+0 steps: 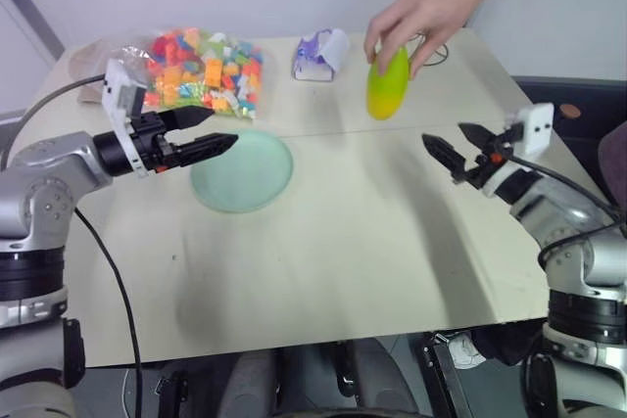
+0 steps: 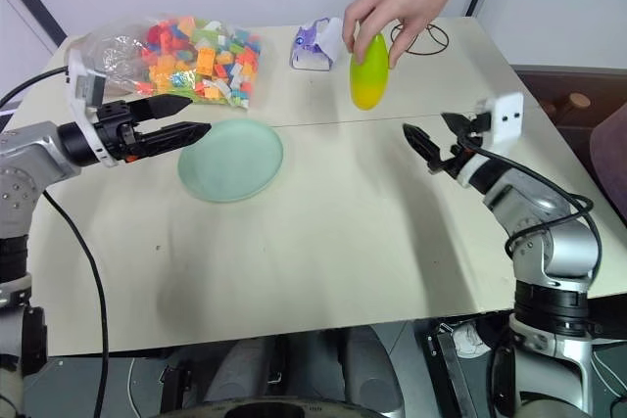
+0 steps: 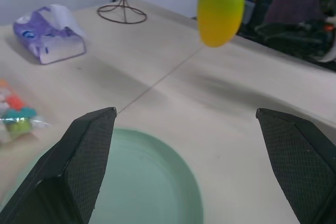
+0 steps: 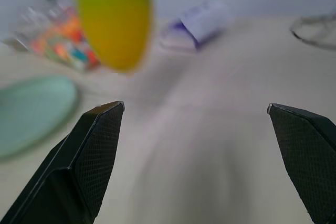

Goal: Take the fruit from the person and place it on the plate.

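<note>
Yellow-green with an orange blush, the fruit [image 1: 388, 83] hangs upright above the far side of the cream table [image 1: 372, 242], gripped at its top by the person's hand [image 1: 423, 13], which reaches in from the far right. From the head camera, the pale mint plate [image 1: 242, 171] lies flat on the table left of centre, nothing on it. The left gripper [image 1: 206, 130] is held level over the plate's near-left edge, its two black fingers spread apart and holding nothing. The right gripper [image 1: 460, 144] points toward the table's middle from the right, fingers likewise parted and bare, well apart from the fruit. A bag of coloured toy bricks [image 1: 201, 70] sits behind the plate, and a purple-and-white tissue pack [image 1: 319, 54] rests between the bag and the fruit.

In the left wrist view, the two fingers [image 3: 86, 161] stand wide apart over the plate [image 3: 157, 192], with the fruit [image 3: 219, 9] ahead, raised clear of the tabletop, fingertips at its upper end.

In the right wrist view, the spread fingers [image 4: 89, 156] frame bare table, the fruit [image 4: 113, 19] blurred and close above, the plate [image 4: 31, 108] beyond it to one side.
</note>
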Robot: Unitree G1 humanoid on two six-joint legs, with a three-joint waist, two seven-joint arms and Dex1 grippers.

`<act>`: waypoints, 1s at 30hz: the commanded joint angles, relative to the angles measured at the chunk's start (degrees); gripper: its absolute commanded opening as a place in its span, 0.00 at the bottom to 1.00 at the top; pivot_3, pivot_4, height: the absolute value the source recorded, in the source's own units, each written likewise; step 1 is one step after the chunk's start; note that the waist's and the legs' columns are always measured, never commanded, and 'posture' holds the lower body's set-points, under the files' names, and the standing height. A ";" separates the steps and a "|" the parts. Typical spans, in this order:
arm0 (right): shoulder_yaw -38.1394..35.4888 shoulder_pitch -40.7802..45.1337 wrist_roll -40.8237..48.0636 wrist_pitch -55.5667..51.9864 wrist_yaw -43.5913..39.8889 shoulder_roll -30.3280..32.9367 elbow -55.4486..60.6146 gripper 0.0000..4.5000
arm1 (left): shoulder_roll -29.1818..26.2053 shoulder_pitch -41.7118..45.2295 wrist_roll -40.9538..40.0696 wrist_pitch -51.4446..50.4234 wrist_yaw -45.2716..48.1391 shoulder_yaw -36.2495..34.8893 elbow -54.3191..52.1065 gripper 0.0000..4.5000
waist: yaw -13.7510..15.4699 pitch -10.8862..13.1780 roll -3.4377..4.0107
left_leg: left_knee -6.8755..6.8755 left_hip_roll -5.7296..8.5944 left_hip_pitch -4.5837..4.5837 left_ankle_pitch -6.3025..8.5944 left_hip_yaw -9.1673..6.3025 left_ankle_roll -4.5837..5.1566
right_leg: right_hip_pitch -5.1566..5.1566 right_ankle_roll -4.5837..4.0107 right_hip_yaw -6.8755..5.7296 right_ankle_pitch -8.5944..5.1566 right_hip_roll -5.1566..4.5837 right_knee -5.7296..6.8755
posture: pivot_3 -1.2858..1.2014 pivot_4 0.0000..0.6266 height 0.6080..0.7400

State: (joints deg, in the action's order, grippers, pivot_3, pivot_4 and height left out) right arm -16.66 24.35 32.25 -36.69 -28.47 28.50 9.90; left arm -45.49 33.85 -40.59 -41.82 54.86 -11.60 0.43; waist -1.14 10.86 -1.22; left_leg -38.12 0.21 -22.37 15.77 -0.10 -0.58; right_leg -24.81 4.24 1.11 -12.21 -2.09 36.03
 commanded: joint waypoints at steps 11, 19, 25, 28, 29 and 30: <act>6.73 12.56 -3.58 6.22 -0.91 -5.03 -11.81 1.00 | 1.82 1.16 2.67 3.44 -0.96 -1.00 0.55 0.99 | 0.18 0.00 0.00 | 0.00 0.04 -0.06 0.00 0.02 0.00 | -0.05 0.00 -0.01 0.00 -0.10 0.00 | 0.52 0.24 1.00; 7.49 16.33 -5.15 10.30 -3.03 -6.76 -18.96 0.70 | 1.81 -1.01 2.34 3.09 -2.78 -2.45 -1.49 1.00 | 0.14 0.01 0.00 | 0.01 0.05 -0.07 0.00 0.01 0.00 | -0.06 0.00 -0.04 0.01 -0.20 0.03 | 0.52 0.24 1.00; 7.58 16.52 -5.08 10.23 -3.41 -6.86 -18.95 0.54 | 1.48 -2.02 2.17 2.98 -3.74 -3.30 -2.46 1.00 | 0.17 0.01 0.01 | 0.01 0.08 -0.07 0.00 0.00 0.00 | -0.06 0.01 -0.05 0.01 -0.30 0.04 | 0.52 0.24 1.00; 8.27 16.80 -5.44 9.46 -3.27 -6.80 -18.31 0.54 | 1.07 -2.20 2.21 2.98 -3.91 -3.69 -2.56 1.00 | 0.14 0.01 0.01 | 0.01 0.09 -0.07 0.00 0.01 0.00 | -0.06 0.01 -0.06 0.01 -0.30 0.04 | 0.52 0.24 1.00; 9.04 16.81 -5.54 8.81 -3.50 -6.91 -17.69 0.54 | 0.81 -2.28 2.26 3.01 -3.84 -3.83 -2.47 1.00 | 0.14 0.01 0.01 | 0.01 0.09 -0.07 0.00 0.01 0.00 | -0.06 0.01 -0.06 0.01 -0.30 0.04 | 0.52 0.24 1.00; 9.98 16.73 -5.27 7.73 -3.89 -7.23 -16.63 0.54 | 0.45 -2.49 2.26 2.93 -3.77 -3.99 -2.51 1.00 | 0.13 0.01 0.01 | 0.01 0.09 -0.07 0.00 0.00 0.00 | -0.07 0.01 -0.06 0.01 -0.30 0.04 | 0.52 0.24 1.00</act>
State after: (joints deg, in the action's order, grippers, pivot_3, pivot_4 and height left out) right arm -7.73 39.64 26.84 -28.13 -31.81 21.44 -10.11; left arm -43.84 31.17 -37.99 -39.44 51.00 -13.12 -0.35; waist -1.01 10.87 -1.21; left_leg -38.11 0.30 -22.44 15.77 -0.10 -0.59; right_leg -24.88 4.24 1.04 -12.20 -2.39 36.07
